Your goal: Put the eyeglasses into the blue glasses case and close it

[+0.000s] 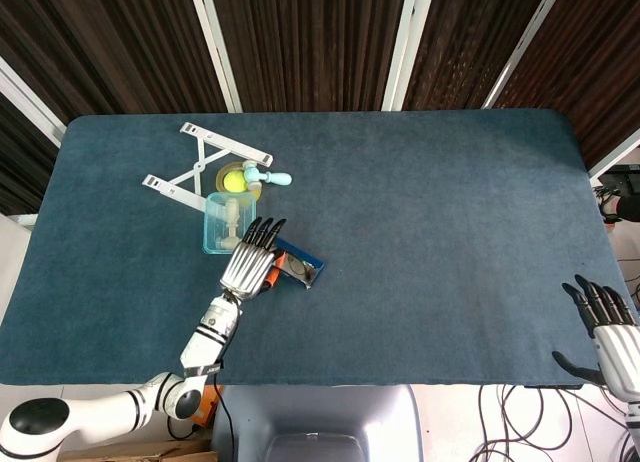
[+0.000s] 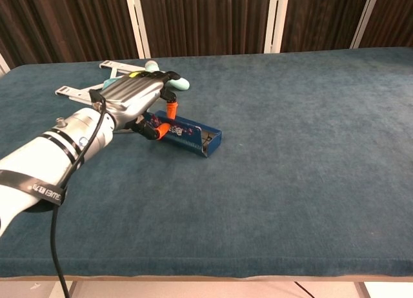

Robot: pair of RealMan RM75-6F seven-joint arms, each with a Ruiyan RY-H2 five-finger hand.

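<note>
While its fingers lie stretched forward and close together, palm down, the left hand (image 1: 248, 265) (image 2: 132, 99) rests over the near end of the blue glasses case (image 1: 297, 266) (image 2: 187, 133), with the orange-tipped thumb (image 2: 159, 129) against the outside of the case's lid. Whether the thumb and fingers actually pinch the case cannot be told. The case lies on the table (image 1: 440, 212) (image 2: 297, 156), its lid standing steeply up, the case still well open. The eyeglasses show in part inside the open case.

Just beyond the fingertips sits a clear light-blue box (image 1: 229, 223), partly hidden behind the hand in the chest view. Past it are a yellow ball (image 1: 232, 182) and a pale turquoise handle (image 1: 270, 178) (image 2: 178, 82), and farther out, to the hand's left, a white folding stand (image 1: 190, 170) (image 2: 84, 88) lies flat on the table.

Well apart, at the table's near right corner, the right hand (image 1: 608, 326) hangs off the table's edge with fingers spread and nothing in it; only the head view shows it.
</note>
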